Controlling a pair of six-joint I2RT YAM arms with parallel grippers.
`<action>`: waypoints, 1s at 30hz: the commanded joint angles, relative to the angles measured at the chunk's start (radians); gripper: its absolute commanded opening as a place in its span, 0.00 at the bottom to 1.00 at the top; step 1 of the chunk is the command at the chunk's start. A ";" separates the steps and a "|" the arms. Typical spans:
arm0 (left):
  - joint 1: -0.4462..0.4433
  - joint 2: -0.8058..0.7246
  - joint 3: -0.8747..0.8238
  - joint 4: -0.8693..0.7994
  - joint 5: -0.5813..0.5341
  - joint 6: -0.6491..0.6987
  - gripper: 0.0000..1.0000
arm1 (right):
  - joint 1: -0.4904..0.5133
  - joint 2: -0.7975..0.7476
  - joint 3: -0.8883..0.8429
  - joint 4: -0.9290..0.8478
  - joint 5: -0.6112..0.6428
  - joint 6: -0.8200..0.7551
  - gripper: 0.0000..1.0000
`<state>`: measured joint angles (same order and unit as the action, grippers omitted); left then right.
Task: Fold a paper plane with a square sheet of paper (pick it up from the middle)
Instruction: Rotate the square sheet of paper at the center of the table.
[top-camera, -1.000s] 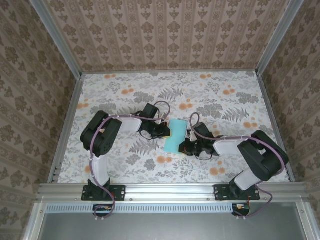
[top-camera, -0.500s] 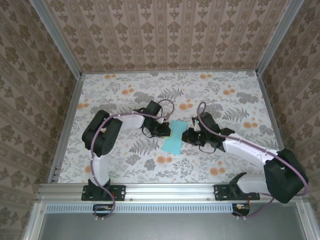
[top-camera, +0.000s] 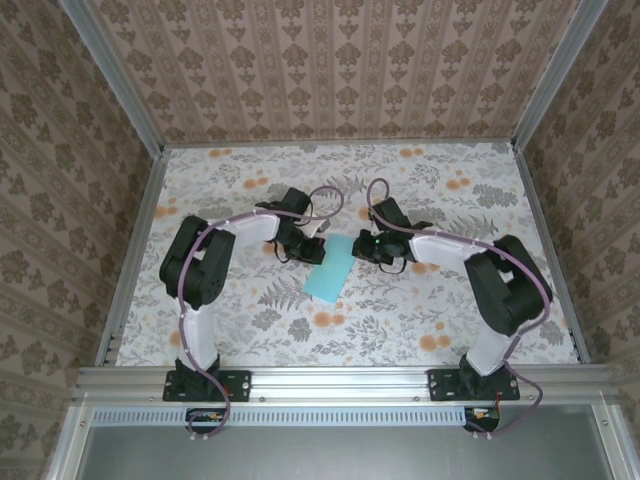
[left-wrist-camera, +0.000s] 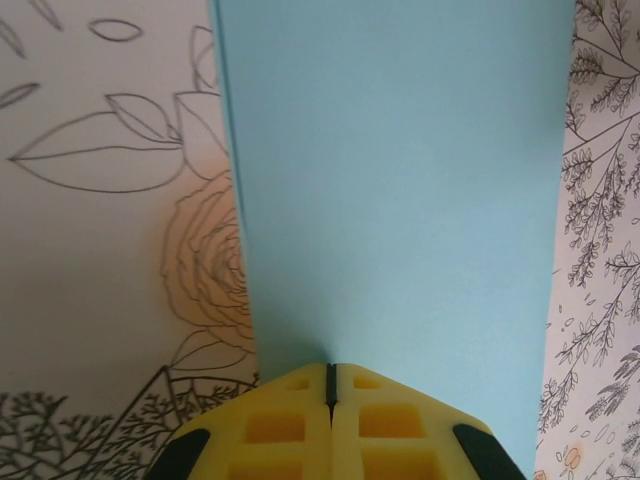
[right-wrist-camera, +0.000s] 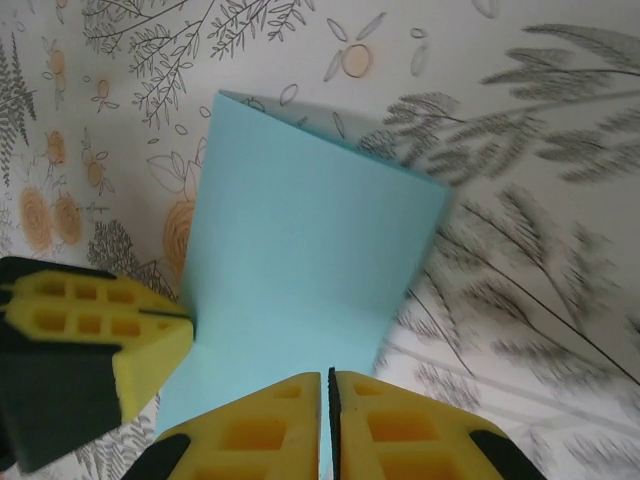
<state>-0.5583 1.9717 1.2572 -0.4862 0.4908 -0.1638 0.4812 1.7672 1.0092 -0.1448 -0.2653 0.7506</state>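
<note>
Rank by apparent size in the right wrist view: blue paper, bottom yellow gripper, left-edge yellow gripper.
1. The blue paper.
2 and 3. The right gripper at the bottom and the left gripper at the edge look alike, both near the lens; no ranking.

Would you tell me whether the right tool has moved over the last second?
Yes. The right tool has moved away from the near rail, toward the back wall, slightly open above the table.
</note>
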 joint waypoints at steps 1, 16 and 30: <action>0.042 -0.074 -0.025 0.027 0.035 -0.053 0.00 | -0.004 0.082 0.091 0.043 -0.076 -0.008 0.13; 0.108 -0.383 -0.309 0.299 -0.007 -0.401 0.19 | -0.012 0.196 0.180 -0.190 0.188 0.018 0.13; -0.119 -0.386 -0.436 0.537 -0.019 -0.686 0.33 | -0.003 -0.142 -0.200 -0.139 0.382 0.419 0.13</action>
<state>-0.6666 1.5864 0.8425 -0.0425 0.4587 -0.7525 0.4755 1.6752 0.8680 -0.2661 0.0765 1.0382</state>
